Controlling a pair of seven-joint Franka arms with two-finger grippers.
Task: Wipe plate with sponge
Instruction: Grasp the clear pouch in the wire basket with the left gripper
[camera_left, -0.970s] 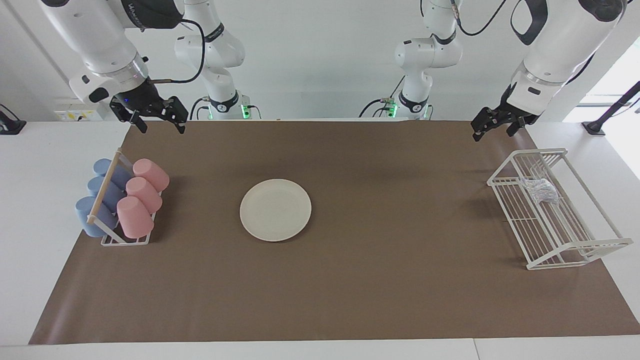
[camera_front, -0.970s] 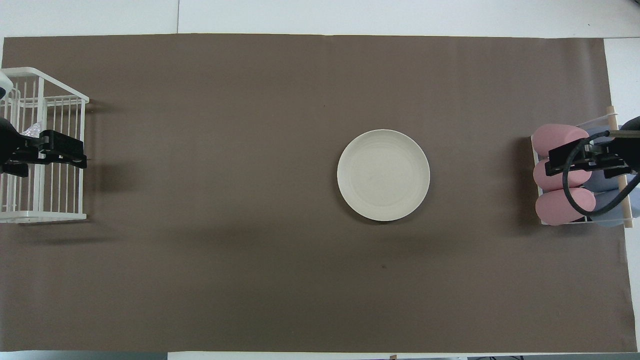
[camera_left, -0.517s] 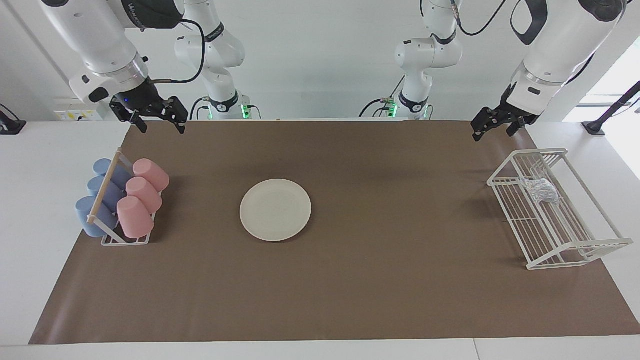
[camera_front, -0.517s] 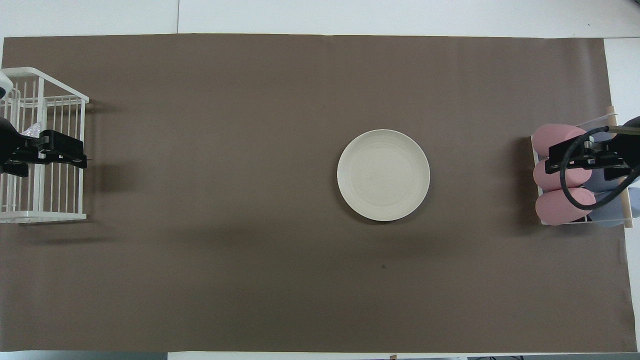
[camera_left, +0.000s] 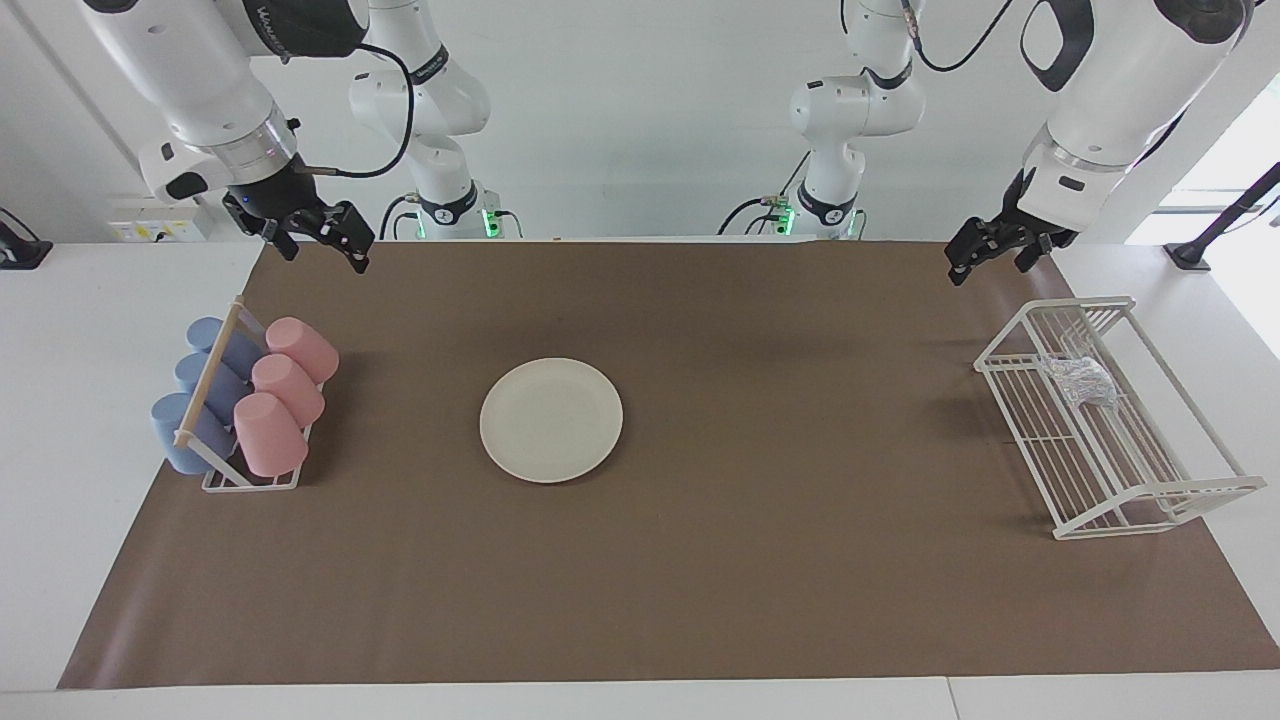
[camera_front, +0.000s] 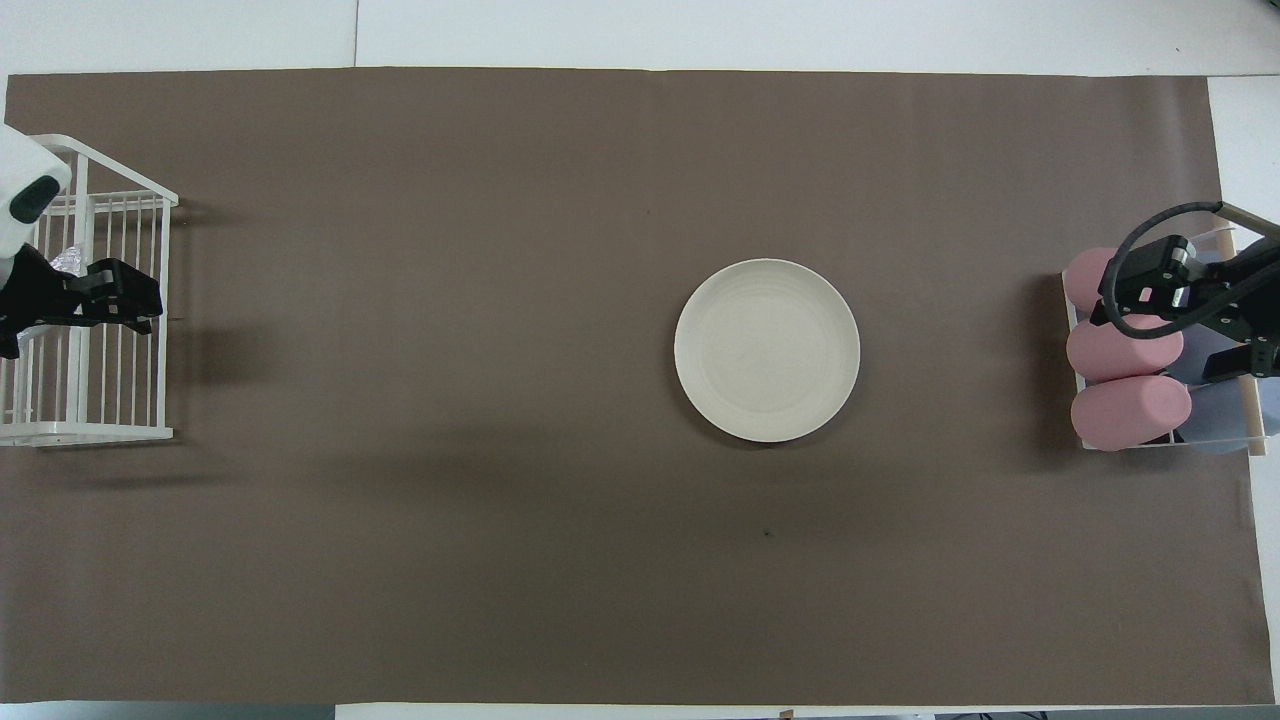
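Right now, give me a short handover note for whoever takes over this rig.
Left gripper: empty, up in the air by the wire rack.
Right gripper: open, empty, raised near the cup rack.
Sponge: lies in the wire rack at the left arm's end of the table.
Plate: bare, mid-mat.
Done: nothing.
Left: grasp sponge, carry it to the plate, wipe.
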